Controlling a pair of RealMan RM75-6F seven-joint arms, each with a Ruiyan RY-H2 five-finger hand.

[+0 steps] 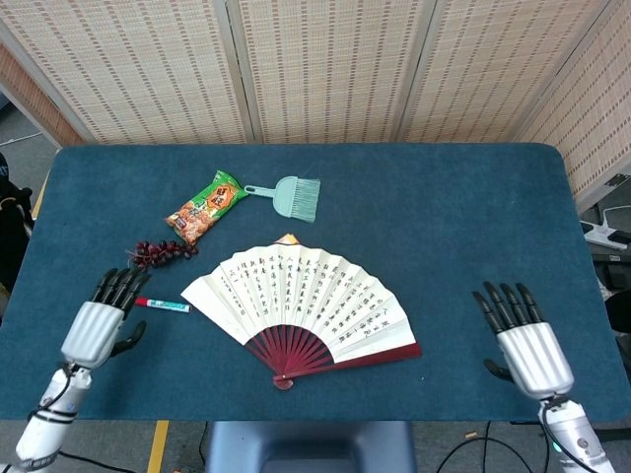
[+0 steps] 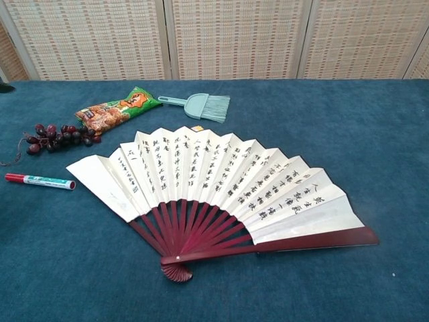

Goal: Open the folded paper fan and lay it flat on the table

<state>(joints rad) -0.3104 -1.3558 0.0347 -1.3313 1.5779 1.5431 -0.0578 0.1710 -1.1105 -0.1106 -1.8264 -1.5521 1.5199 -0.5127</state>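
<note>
Left hand (image 1: 96, 325): fingers spread and empty, palm down near the table's 8 o'clock edge, holding nothing. Its fingertips are raised well clear of the marker (image 1: 163, 304), not touching as far as I can tell.
Right hand (image 1: 527, 343): fingers apart, holding nothing, out toward 4 o'clock and well apart from the fan. Neither hand shows in the chest view.
Paper fan (image 1: 301, 304): fully spread, lying flat on the blue table (image 1: 463, 217), a little toward 6 o'clock from centre; pivot points to 6 o'clock, leaf arcs toward 12.
Task state: looks done to me, with the fan open and nothing touching it.
Neighbours: grapes (image 1: 160, 253) at 10 o'clock of the fan, snack packet (image 1: 204, 207) and small brush (image 1: 288, 196) toward 11 and 12.
Risk: the left hand could nudge the marker, which may roll into the fan's left edge and shift it.
Risk, second: any low sweep of either arm across the middle could catch the leaf and fold it partway shut.
</note>
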